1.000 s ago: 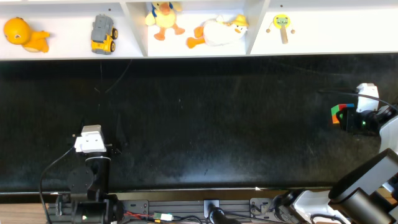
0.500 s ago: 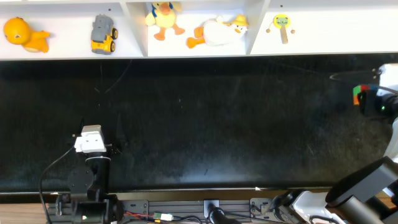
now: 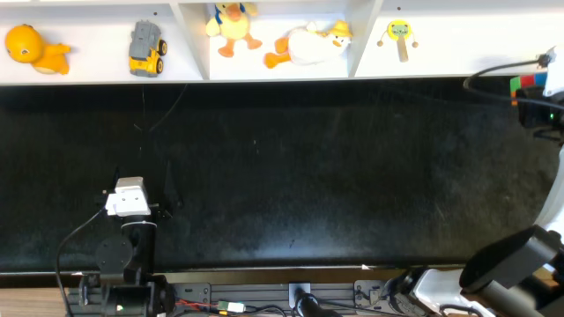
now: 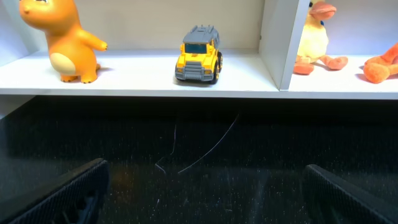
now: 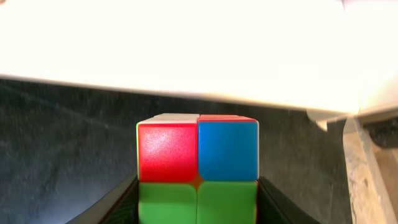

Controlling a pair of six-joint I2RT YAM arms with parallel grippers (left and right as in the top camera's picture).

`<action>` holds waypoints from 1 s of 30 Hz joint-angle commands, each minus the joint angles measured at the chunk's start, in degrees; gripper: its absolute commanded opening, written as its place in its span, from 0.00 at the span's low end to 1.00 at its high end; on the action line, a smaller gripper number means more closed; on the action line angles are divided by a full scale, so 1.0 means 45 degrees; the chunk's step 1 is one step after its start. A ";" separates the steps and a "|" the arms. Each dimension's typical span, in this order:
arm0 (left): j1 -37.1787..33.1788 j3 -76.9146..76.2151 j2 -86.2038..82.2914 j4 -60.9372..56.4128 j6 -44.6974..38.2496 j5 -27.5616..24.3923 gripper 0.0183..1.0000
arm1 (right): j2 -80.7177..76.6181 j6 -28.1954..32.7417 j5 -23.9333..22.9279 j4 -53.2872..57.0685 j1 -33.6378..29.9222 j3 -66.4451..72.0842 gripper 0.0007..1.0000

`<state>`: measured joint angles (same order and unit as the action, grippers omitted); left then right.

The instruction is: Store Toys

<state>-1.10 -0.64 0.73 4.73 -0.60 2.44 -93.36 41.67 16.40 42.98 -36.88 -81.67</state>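
A colour cube [image 5: 198, 165] with red, blue and green squares sits between the fingers of my right gripper [image 5: 198, 208], which is shut on it. From above, the cube [image 3: 526, 84] and right gripper [image 3: 538, 91] are at the far right, beside the white shelf [image 3: 458, 53]. My left gripper [image 3: 143, 180] is low at the left, open with nothing in it; its fingers [image 4: 81, 193] stand wide apart, facing the shelf [image 4: 137, 84].
The shelf holds an orange figure [image 3: 35, 48], a yellow truck [image 3: 147, 48], a plush duck [image 3: 232, 26], a white plush duck [image 3: 308, 44] and a small green and yellow toy [image 3: 399, 35]. The black table [image 3: 308, 176] spreads below it.
My right gripper has carried the cube from the table's right side up the view to the shelf's right end. The left arm has not moved.
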 commanded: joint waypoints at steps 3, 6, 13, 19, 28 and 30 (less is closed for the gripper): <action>0.0049 0.0034 -0.0136 -0.0019 -0.0243 0.0151 1.00 | -0.0889 -0.0894 0.0005 0.0024 0.0865 -0.1156 0.38; 0.0049 0.0034 -0.0136 -0.0019 -0.0243 0.0151 1.00 | -0.1447 -0.1326 0.0015 0.0102 0.1166 -0.1763 0.38; 0.0049 0.0034 -0.0136 -0.0019 -0.0243 0.0151 1.00 | -0.2749 -0.1477 0.0005 0.0112 0.1535 -0.2846 0.39; 0.0049 0.0034 -0.0136 -0.0019 -0.0243 0.0151 1.00 | -0.3415 -0.1564 0.0010 0.0102 0.1734 -0.3521 0.39; 0.0049 0.0034 -0.0136 -0.0019 -0.0243 0.0151 1.00 | -0.3657 -0.1559 0.0015 -0.0136 0.2123 -0.3895 0.39; 0.0049 0.0039 -0.0136 -0.0019 -0.0243 0.0151 1.00 | -0.3696 -0.1564 0.0010 -0.0248 0.2137 -0.3895 0.39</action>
<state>-1.10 -0.64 0.73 4.73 -0.60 2.44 -109.47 35.09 16.10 42.70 -27.62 -96.82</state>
